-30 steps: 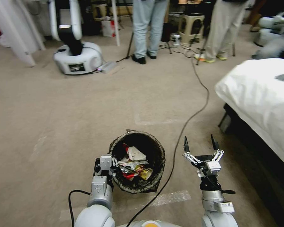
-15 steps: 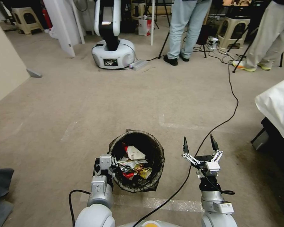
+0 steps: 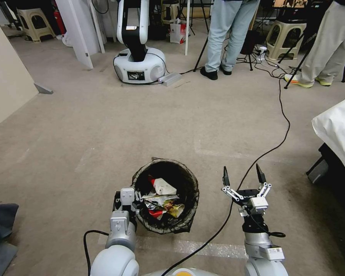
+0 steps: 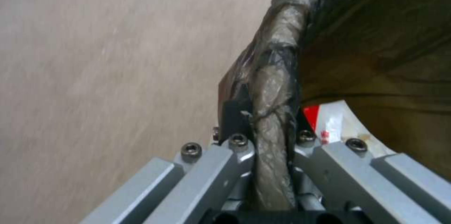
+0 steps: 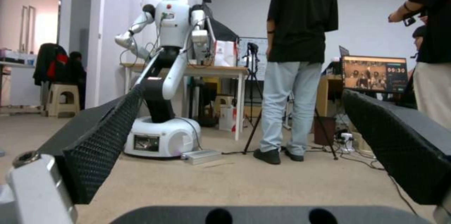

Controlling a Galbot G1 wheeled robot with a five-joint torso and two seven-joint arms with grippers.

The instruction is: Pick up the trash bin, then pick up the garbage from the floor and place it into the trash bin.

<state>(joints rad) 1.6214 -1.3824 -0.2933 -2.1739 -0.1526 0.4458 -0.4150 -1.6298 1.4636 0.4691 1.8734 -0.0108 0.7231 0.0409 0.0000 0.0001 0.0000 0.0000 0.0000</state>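
1. Left gripper (image 3: 136, 199) is extended forward and low, clamped on the near-left rim of the trash bin (image 3: 191, 180); the left wrist view shows its fingers (image 4: 235, 146) pinching the liner-wrapped rim (image 4: 275, 111).
2. The trash bin sits just ahead of the robot, between the two arms, with garbage (image 3: 163, 201) inside: red-and-white wrappers, a yellow wrapper, crumpled paper.
3. Right gripper (image 3: 243, 178) is held to the right of the bin, fingers spread apart, holding nothing.
4. A black cable (image 3: 272, 147) runs across the floor (image 3: 84, 134) under the right gripper.
5. Far ahead stands a white robot (image 3: 138, 57); a bed corner (image 3: 337, 126) is at right.
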